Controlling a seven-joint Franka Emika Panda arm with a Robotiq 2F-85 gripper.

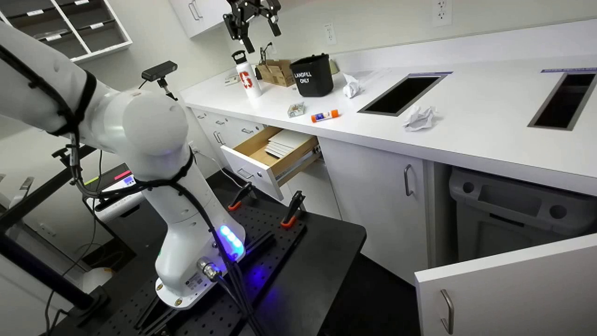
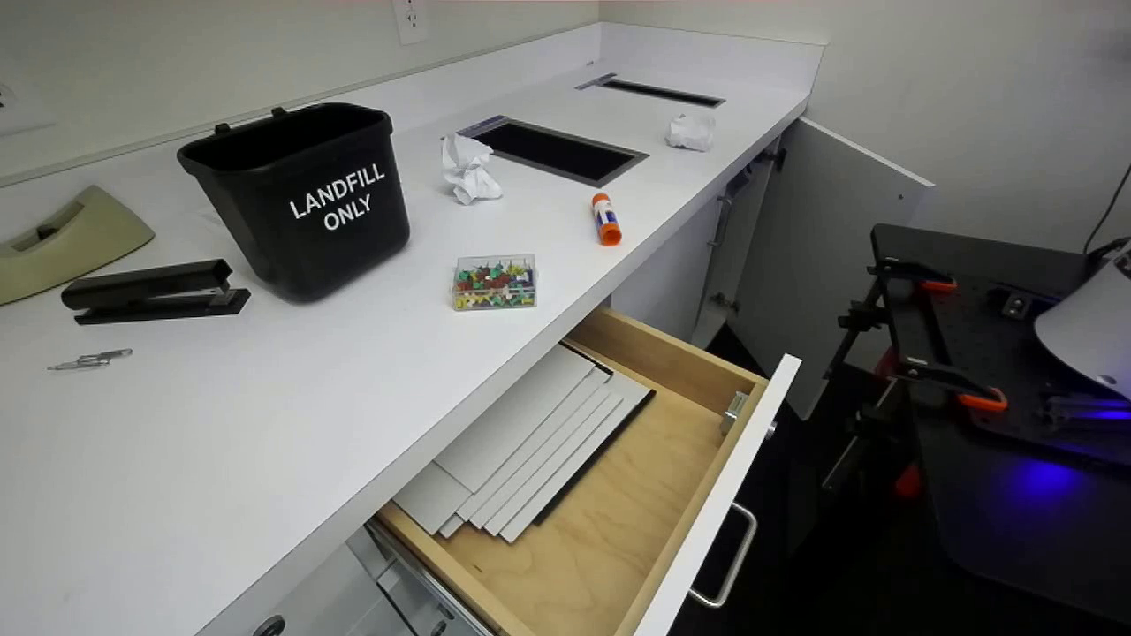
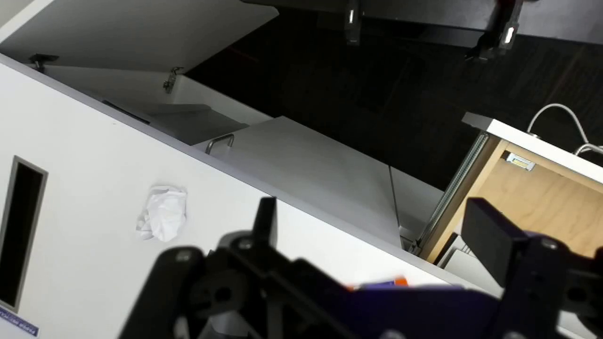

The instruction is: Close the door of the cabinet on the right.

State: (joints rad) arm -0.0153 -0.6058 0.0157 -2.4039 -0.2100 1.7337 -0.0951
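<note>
The large flat white door (image 1: 508, 294) stands swung wide open at the lower right in an exterior view, with a bar handle on its outer face. It also shows in an exterior view (image 2: 826, 238), behind the drawer, and at the top left of the wrist view (image 3: 141, 35) with its hinges. The white cabinet (image 1: 437, 210) behind it is open, with a dim interior holding a grey bin (image 1: 513, 210). My gripper (image 1: 264, 41) is open and empty, high above the far part of the counter, well away from the door. Its spread fingers show in the wrist view (image 3: 372, 202).
An open wood-lined drawer (image 2: 618, 495) sticks out beside a closed cabinet door (image 1: 378, 205). On the countertop (image 1: 494, 140) are a black landfill bin (image 1: 312, 77), a white bottle (image 1: 248, 79), a glue stick (image 1: 325, 115) and crumpled paper (image 1: 419, 118). The black robot table (image 1: 326, 247) stands in front.
</note>
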